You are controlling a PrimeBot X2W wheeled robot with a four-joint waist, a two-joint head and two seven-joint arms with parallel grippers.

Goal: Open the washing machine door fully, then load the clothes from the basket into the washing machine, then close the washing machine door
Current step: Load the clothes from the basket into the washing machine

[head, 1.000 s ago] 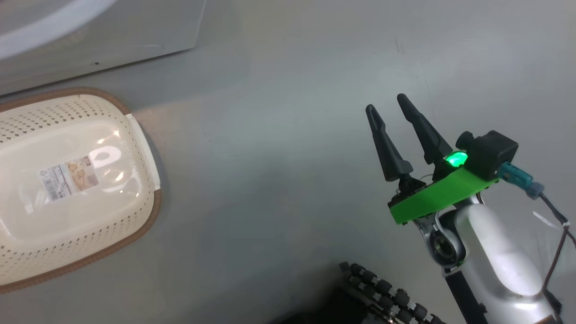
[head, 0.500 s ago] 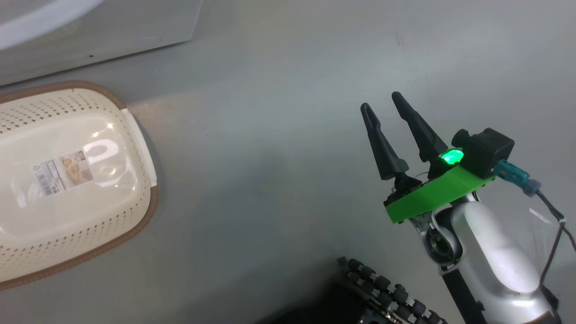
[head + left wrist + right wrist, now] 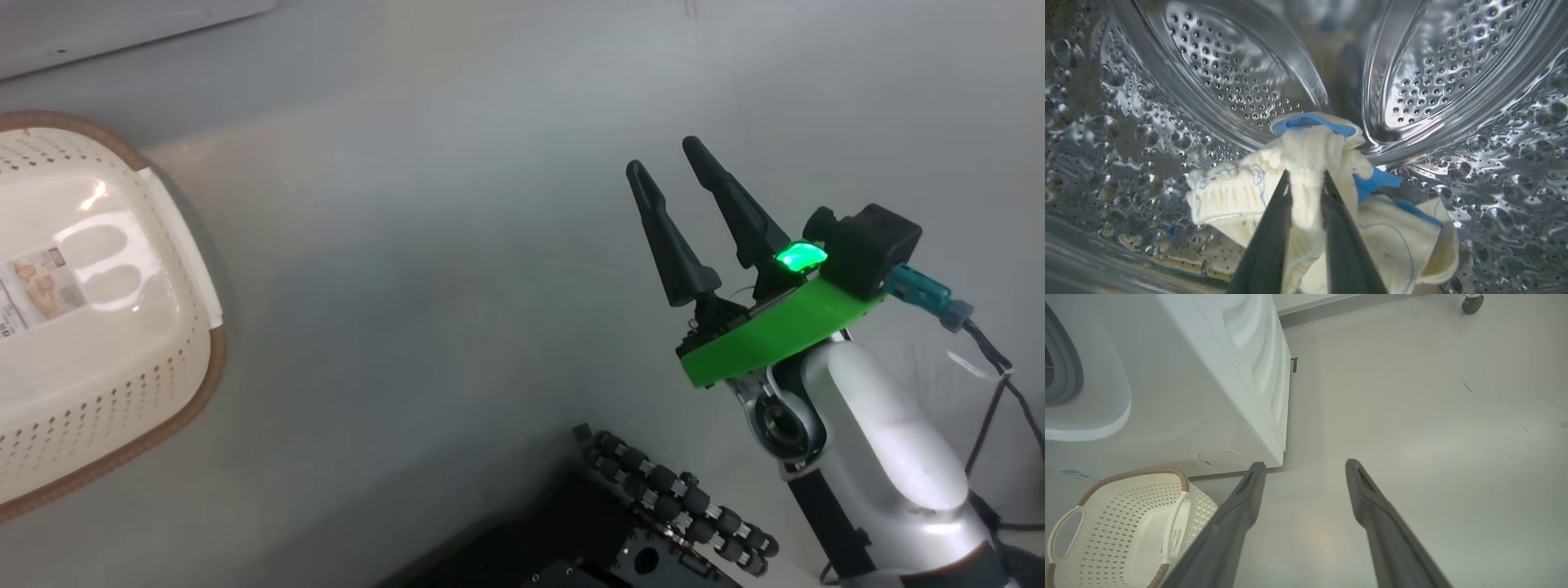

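1. Pinching the clothes [image 3: 1237, 196], our left gripper [image 3: 1306, 174] has its fingers nearly together on a pale fold inside the washing machine [image 3: 1229, 69].
2. We note our right gripper [image 3: 664, 155] spread wide, empty, over the floor [image 3: 457, 245].
3. The basket [image 3: 98, 392] sits just beside the machine.

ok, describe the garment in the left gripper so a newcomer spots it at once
Start inside the washing machine, at its steel perforated drum. Low in it sit the clothes, bunched pale yellow fabric pinched in the left gripper. Bright blue trim and faint blue line drawings set them apart from the shiny metal all around.
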